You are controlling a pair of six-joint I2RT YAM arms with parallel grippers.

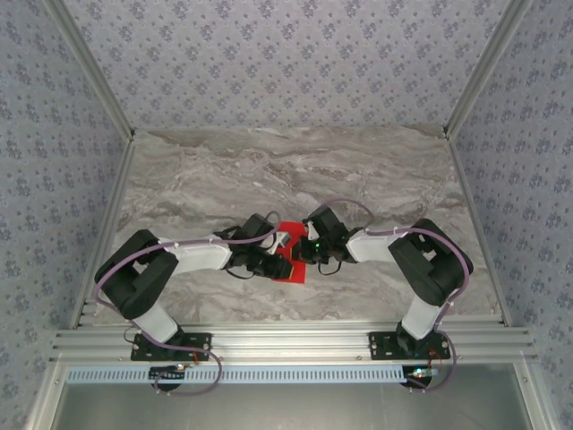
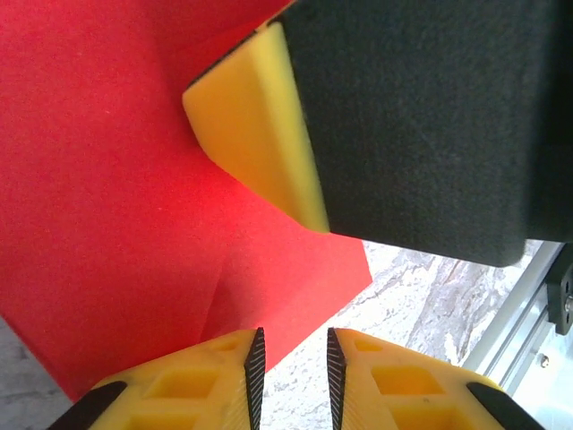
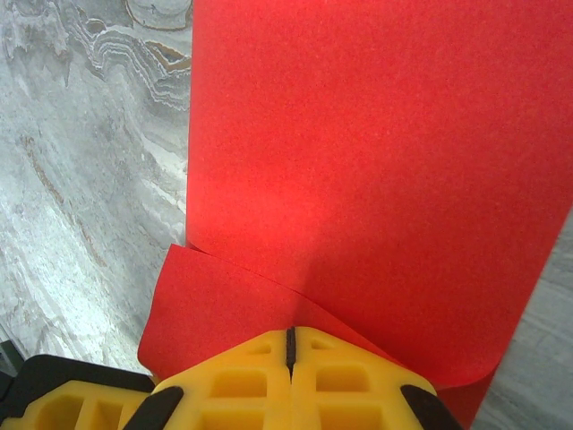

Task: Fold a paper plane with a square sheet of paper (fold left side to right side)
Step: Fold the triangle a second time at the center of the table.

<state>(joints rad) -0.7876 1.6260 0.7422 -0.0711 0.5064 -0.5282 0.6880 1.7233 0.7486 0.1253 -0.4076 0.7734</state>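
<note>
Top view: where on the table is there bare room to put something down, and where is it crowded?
The far half of the marble table, between the back wall and the arms, is bare. So are the narrow strips outside each elbow. The near middle is crowded: the left gripper and right gripper meet over the red paper.

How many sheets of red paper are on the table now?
1: the thin bright red paper sheet, partly folded, lies front-middle on the grey marbled tabletop. A second sheet hidden beneath cannot be ruled out.

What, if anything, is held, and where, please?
The right pincer, shut, meets the paper at its edge; a pinch cannot be told. The left pincer grips nothing.
</note>
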